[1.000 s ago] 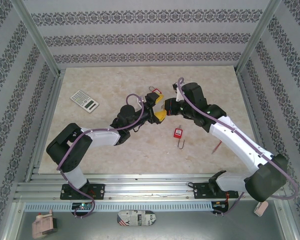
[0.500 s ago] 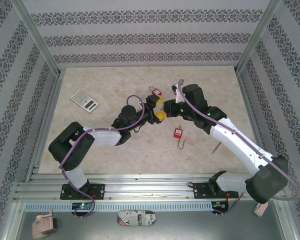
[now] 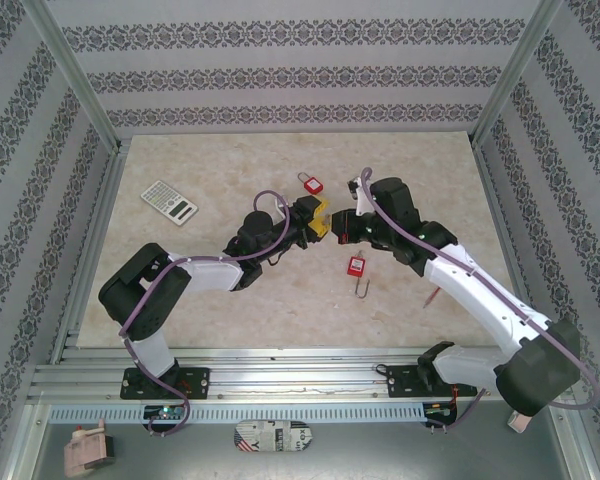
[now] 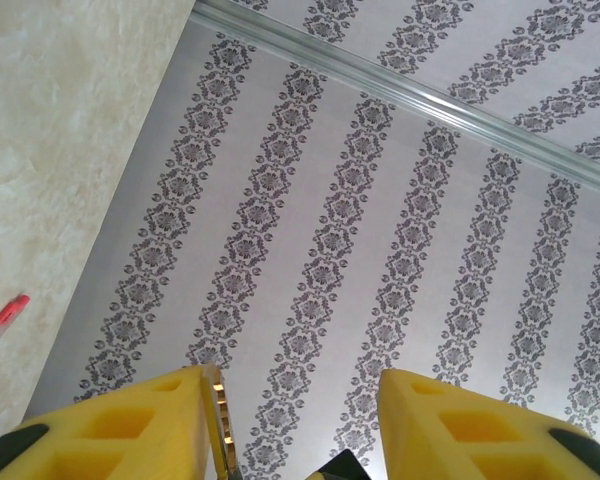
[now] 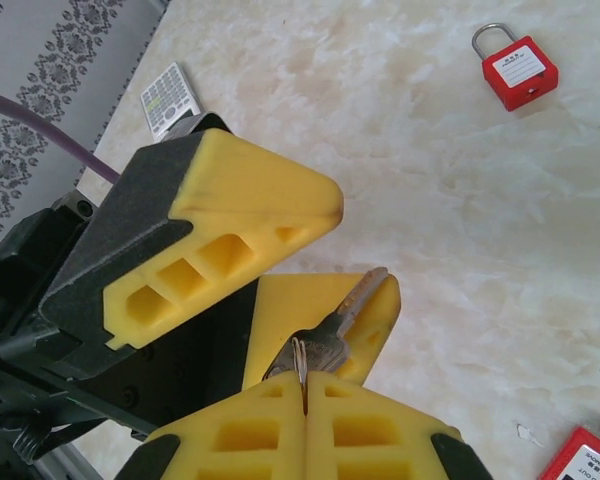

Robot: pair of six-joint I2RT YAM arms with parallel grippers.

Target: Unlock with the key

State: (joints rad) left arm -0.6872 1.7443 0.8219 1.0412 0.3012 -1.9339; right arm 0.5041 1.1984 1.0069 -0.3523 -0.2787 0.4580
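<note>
Table (image 3: pixel 230 290): it is carrying two padlocks, a calculator and a pen, with both arms reaching to its middle.
Right arm (image 3: pixel 480 290): it is stretching in from the right to meet the left arm (image 3: pixel 180 275).
Right gripper (image 5: pixel 305 385): clenched, it is pinching the thin metal ring at the key's head between its yellow fingers.
Left gripper (image 4: pixel 298 380): its fingers are closing around the key's blade, facing the right gripper tip to tip.
Calculator (image 3: pixel 169 201): it is lying far left, well apart.
Far padlock (image 3: pixel 310 183): it is lying flat just beyond the grippers.
Near padlock (image 3: pixel 357 267): it is resting on the table below the right gripper.
Pen (image 3: pixel 432 295): it is lying beside the right arm.
Key (image 5: pixel 335 335): its blade is poking between the left gripper's fingers, lying against one of them.
</note>
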